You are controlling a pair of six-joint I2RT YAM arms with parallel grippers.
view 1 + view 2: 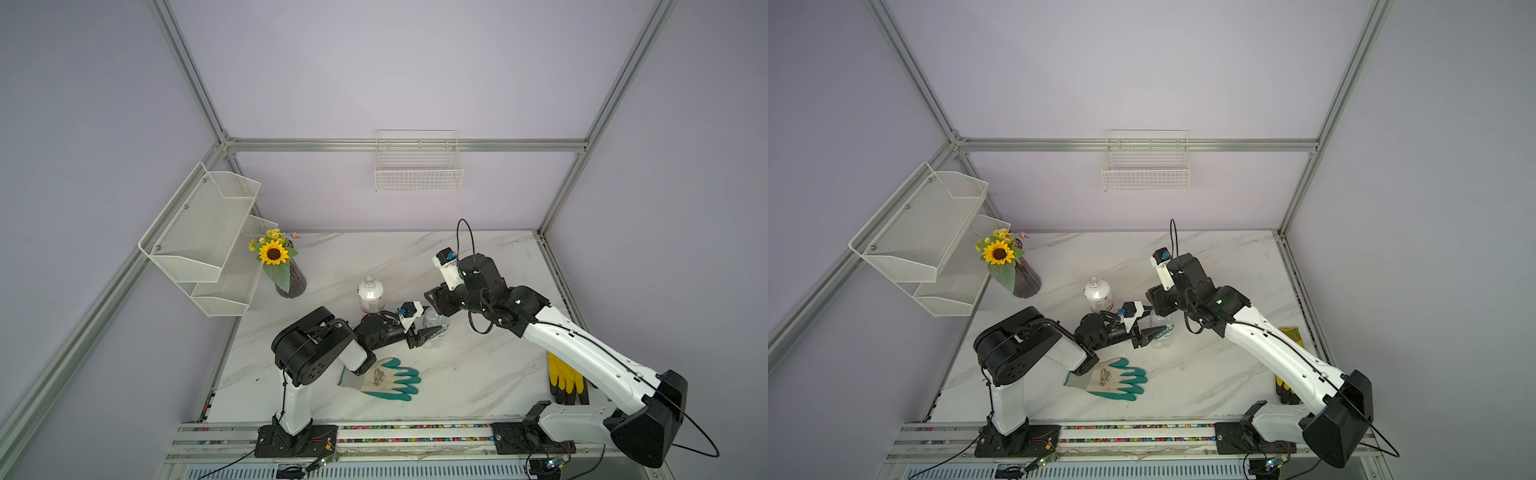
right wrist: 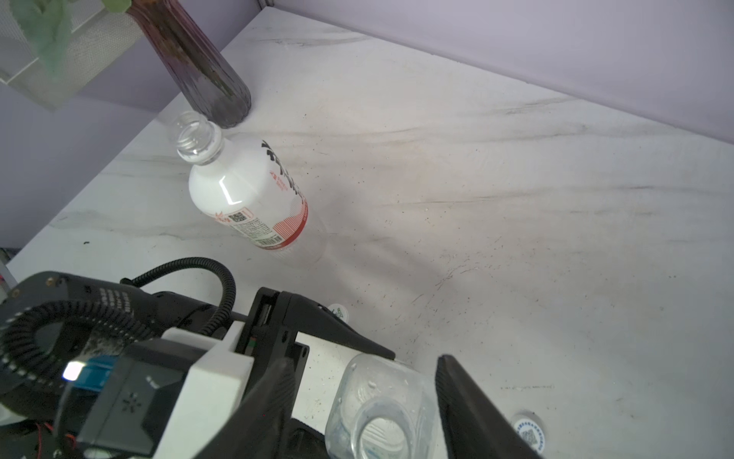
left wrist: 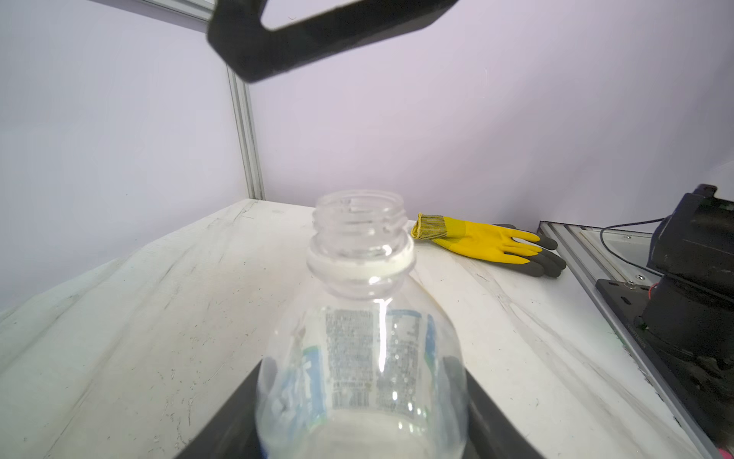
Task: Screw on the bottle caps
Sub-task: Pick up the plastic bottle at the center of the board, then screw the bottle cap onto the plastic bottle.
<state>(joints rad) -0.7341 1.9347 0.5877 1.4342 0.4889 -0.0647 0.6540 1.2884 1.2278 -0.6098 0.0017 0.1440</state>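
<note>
Clear bottle (image 3: 359, 337) stands upright, pinched by your left gripper (image 1: 430, 332), neck below the spread, empty jaws of your right gripper (image 2: 363, 361); a cap (image 2: 530, 435) lies flat on the table.

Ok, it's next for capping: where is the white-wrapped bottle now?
In both top views the white-wrapped bottle stands uncapped mid-table, between the dark vase and the clear bottle held by the left gripper.

Bright even light, soft shadows, blurred foregrounds
</note>
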